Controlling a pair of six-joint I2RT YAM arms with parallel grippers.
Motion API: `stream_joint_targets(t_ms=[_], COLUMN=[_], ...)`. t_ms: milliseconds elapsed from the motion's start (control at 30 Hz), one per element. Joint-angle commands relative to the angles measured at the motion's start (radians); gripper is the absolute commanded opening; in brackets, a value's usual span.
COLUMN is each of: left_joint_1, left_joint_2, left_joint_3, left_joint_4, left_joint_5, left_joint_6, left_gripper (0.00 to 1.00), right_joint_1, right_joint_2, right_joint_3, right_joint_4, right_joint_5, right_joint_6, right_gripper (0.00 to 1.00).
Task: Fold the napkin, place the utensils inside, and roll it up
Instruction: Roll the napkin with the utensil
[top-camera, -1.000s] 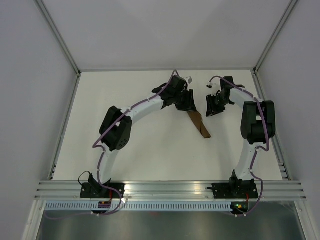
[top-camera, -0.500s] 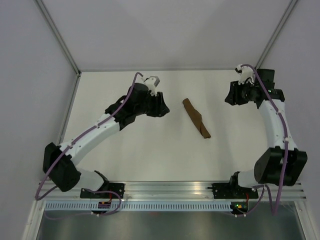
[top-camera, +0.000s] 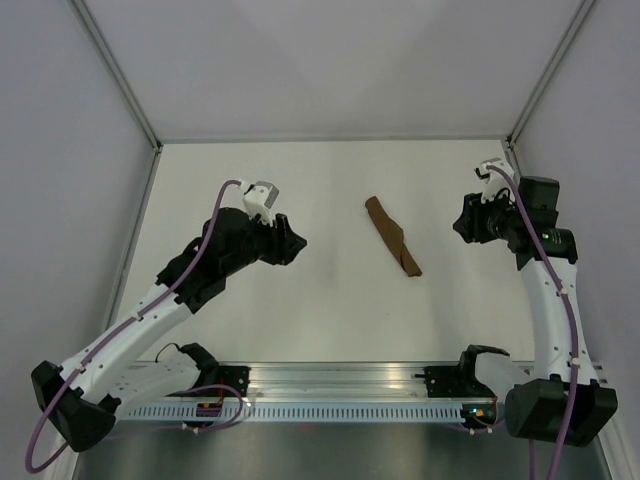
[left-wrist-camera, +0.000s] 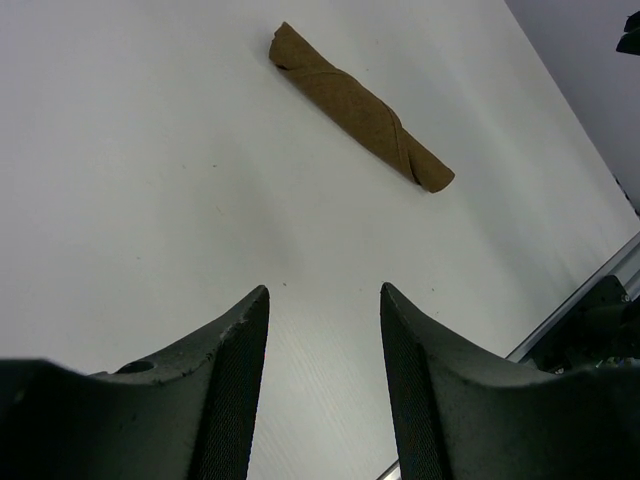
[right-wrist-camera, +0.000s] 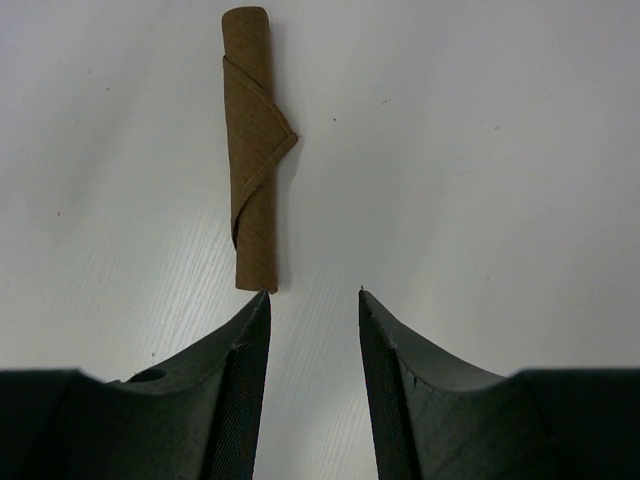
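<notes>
Your rolled napkin (top-camera: 392, 236) lies slantwise on the white table (top-camera: 330, 310); your left gripper (left-wrist-camera: 323, 292) and right gripper (right-wrist-camera: 313, 293) flank it — one on each side, well apart from it — both with jaws apart and nothing held.

The napkin (top-camera: 392, 236) is matt brown cloth on a smooth white desk (top-camera: 330, 310); the left hand (left-wrist-camera: 324, 300) and right hand (right-wrist-camera: 314, 298) look dull black plastic.

The napkin (top-camera: 393, 236) lay on the counter (top-camera: 330, 310) between my two arms, my left claw (top-camera: 295, 243) to its left, my right claw (top-camera: 462, 222) to its right, neither touching it.
</notes>
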Motion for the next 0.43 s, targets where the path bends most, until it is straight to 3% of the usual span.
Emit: stream_joint_targets(t_ms=[0, 400], left_joint_1=[0.003, 0.003], left_joint_2=[-0.035, -0.065], left_joint_3=[-0.026, -0.054], left_joint_4=[0.01, 0.01], left_joint_5=[-0.007, 0.013], left_joint_6=[0.063, 0.064], left_gripper=[0.54, 0.55], right_joint_1=[-0.003, -0.004], right_joint_2=[-0.031, -0.049], right_joint_3=[-0.033, -0.082], right_joint_4=[0.08, 0.126], right_joint_5=[0.046, 0.057], right_joint_6=[0.041, 0.068], right_gripper=[0.47, 0.47])
